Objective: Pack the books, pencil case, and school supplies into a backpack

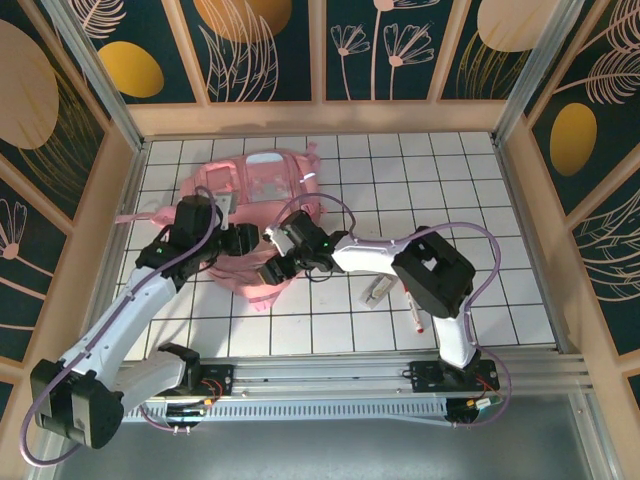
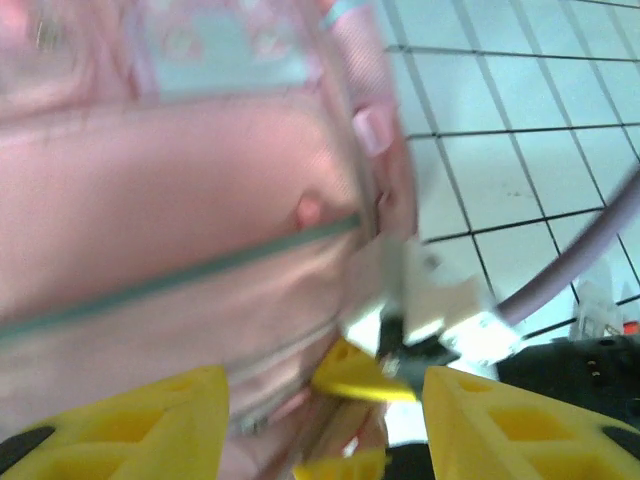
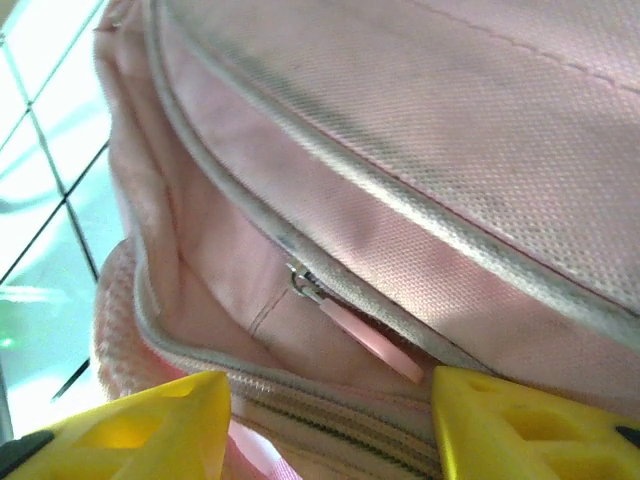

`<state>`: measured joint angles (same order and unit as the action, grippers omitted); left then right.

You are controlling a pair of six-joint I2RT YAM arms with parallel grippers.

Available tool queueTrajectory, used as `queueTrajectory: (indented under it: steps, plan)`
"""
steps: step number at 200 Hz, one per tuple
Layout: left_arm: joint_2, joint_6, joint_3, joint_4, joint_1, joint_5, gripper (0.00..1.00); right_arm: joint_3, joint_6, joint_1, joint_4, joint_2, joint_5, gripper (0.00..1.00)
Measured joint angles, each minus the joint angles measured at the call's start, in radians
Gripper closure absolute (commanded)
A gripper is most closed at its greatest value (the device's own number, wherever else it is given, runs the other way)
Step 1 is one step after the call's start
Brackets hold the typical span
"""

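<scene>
Both grippers at the backpack, a loose marker lying off to the right.

The left gripper (image 2: 325, 400), fingers apart and clamping nothing, is at the pink backpack's (image 1: 262, 185) 8 o'clock side. The right gripper (image 3: 330, 400), fingers also apart, faces the open pocket at 5 o'clock, zipper pull (image 3: 365, 335) ahead. The marker (image 1: 412, 312) lies at the backpack's 4 o'clock, long axis about 12-to-6, nearer the right arm.

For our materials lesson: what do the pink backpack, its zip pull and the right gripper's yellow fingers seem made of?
Backpack: woven synthetic-looking fabric, matte; visible weave and stitched seams. Zip pull: smooth pink tab, probably rubber or plastic, on a metallic-looking slider. Right gripper fingers: rigid yellow plastic, apparently; uniform colour, recessed pockets.
</scene>
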<state>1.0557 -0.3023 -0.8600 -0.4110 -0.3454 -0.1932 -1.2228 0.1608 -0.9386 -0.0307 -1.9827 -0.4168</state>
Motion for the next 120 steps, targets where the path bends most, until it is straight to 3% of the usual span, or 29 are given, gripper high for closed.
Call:
queueTrajectory:
  steps: [24,43,61,76,97,120]
  plan:
    - [0.008,0.238,-0.017,0.073,0.0,0.033,0.46,0.015,-0.002,0.024,-0.035,0.0,-0.067,0.48]
    - [-0.01,0.577,0.029,0.116,0.0,0.043,0.41,0.023,-0.003,0.028,-0.055,-0.001,-0.098,0.51]
    - [-0.023,0.922,0.101,0.078,0.006,0.04,0.44,0.04,-0.004,0.03,-0.08,-0.001,-0.11,0.53]
    - [0.018,1.131,0.129,0.027,0.018,0.04,0.49,0.067,-0.009,0.039,-0.118,0.0,-0.121,0.56]
    - [0.103,1.323,0.141,-0.013,0.036,0.054,0.53,0.107,-0.016,0.056,-0.164,0.011,-0.138,0.56]
    - [0.155,1.436,0.156,-0.011,0.04,0.091,0.54,0.164,-0.023,0.084,-0.183,0.049,-0.154,0.54]
